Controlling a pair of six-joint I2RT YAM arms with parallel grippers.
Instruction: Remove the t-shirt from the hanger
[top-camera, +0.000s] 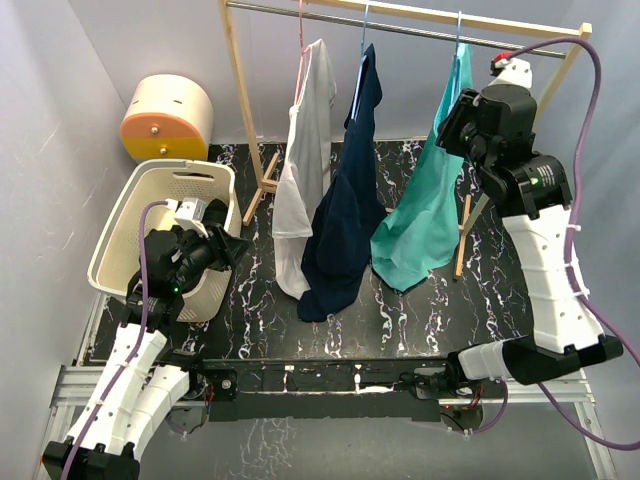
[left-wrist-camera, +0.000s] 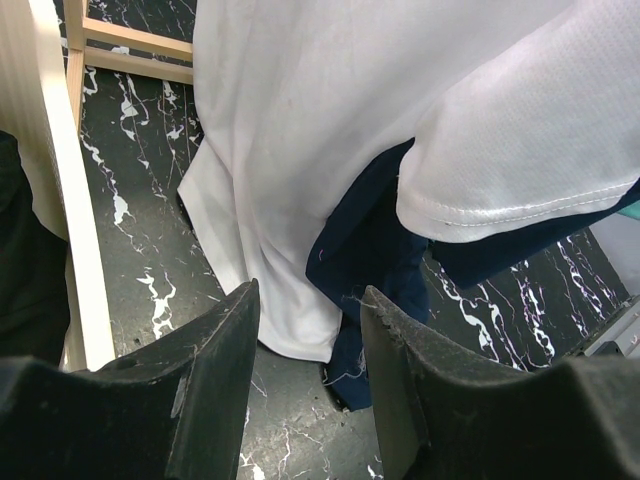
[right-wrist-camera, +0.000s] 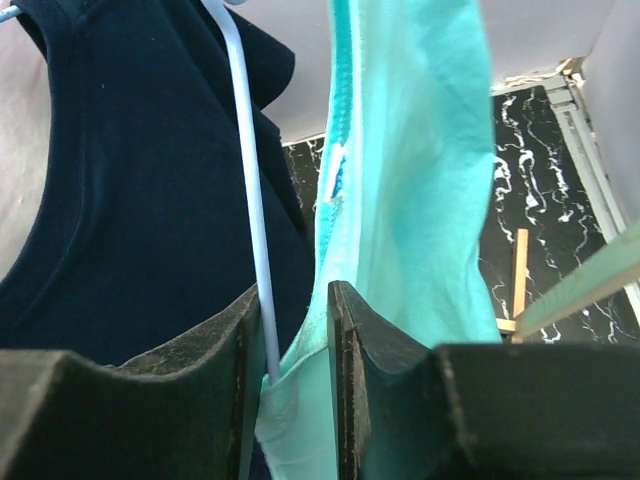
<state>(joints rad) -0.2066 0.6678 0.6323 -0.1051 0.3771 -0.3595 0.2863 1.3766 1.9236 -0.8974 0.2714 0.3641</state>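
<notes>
Teal t-shirt (right-wrist-camera: 420, 200): cut off by the wrist view's top and bottom edges. The pale hanger (right-wrist-camera: 248, 200) vanishes low between the right gripper (right-wrist-camera: 295, 300) fingers, grip undeterminable. Navy t-shirt (left-wrist-camera: 375, 250): largely hidden behind the white t-shirt (left-wrist-camera: 300, 130), itself cropped at top.

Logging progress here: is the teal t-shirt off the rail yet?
No, the teal t-shirt hangs on its hanger from the rail, with its hem down near the table.

left arm (top-camera: 135, 360): low, elbow folded, wrist aimed right. left gripper (left-wrist-camera: 310, 298): jaws parted, nothing between them. right arm (top-camera: 550, 270): reared high, forearm upright, wrist bent left. right gripper (right-wrist-camera: 297, 300): jaws drawn narrow, closing around teal t-shirt (right-wrist-camera: 420, 150) fabric.
</notes>
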